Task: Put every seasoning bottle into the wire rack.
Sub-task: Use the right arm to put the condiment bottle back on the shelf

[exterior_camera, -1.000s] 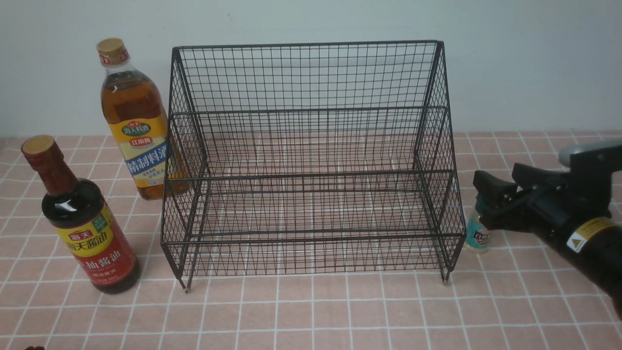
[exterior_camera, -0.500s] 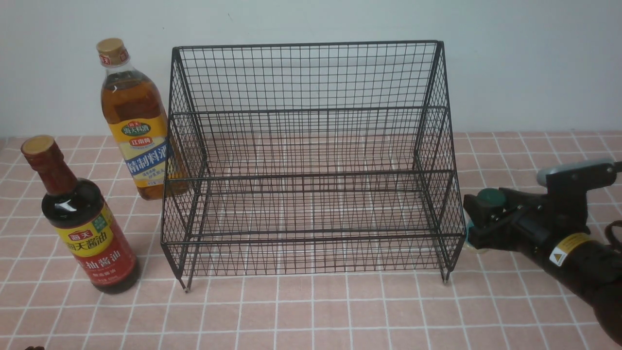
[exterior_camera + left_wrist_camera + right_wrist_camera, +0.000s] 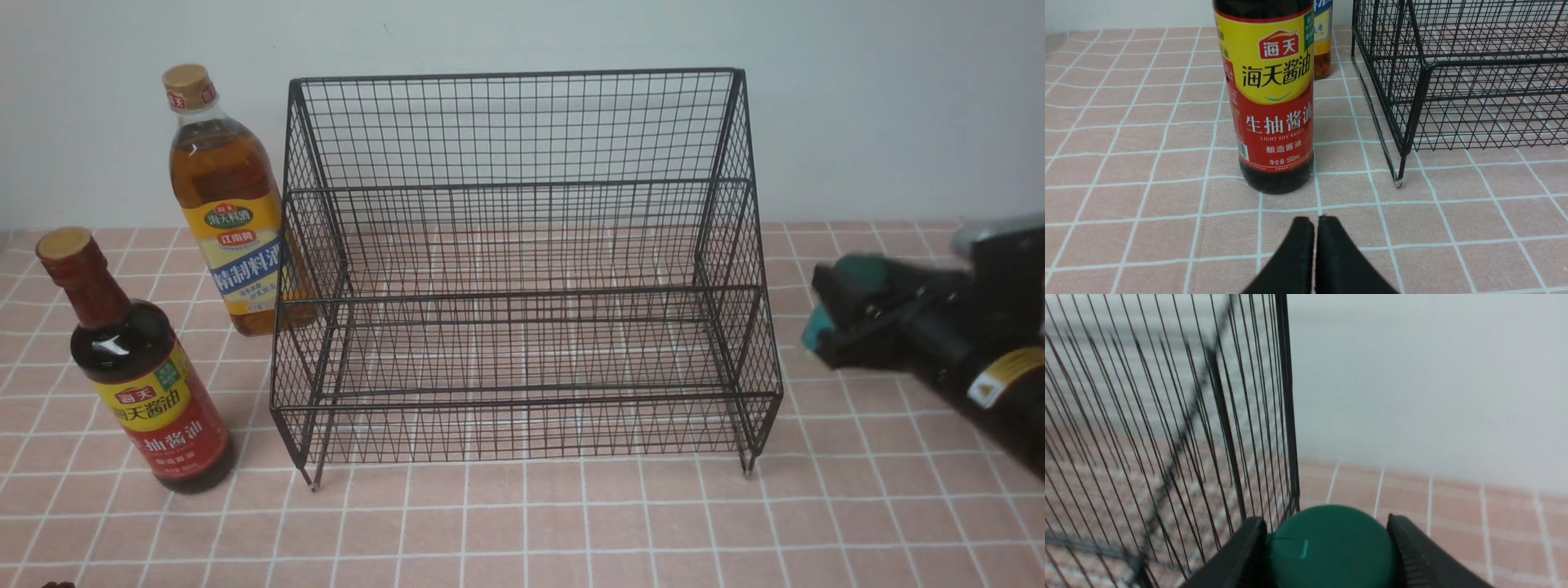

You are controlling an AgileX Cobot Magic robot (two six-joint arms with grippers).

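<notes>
Since the wire rack (image 3: 514, 75) is the biggest thing on the bench (image 3: 571, 523) and its tall side wall stands just beside your right gripper (image 3: 837, 318), that wall is your first hazard. Swing across too low and a finger or the load could catch the mesh and shove the whole rack.

The amber bottle (image 3: 233, 237) stands upright just beside the rack's left wall, towards the back, so a shoved rack could knock it over (it is tall and narrow). The soy bottle (image 3: 151, 392) stands upright further forward on the left, apart from the rack. Your left gripper (image 3: 1314, 228) sits near it with fingers pressed together and nothing between them, so a careless advance could topple it.

The green-capped shaker (image 3: 1331, 547) is the smallest risk. The right gripper is clamped on its round cap, and it looks raised off the bench and tilted, so it may slip or twist out.

As for containers, both tiers of the rack hold nothing. The amber bottle is filled to its shoulder, the soy bottle looks dark and full, and both are capped. What the shaker holds you cannot tell.
</notes>
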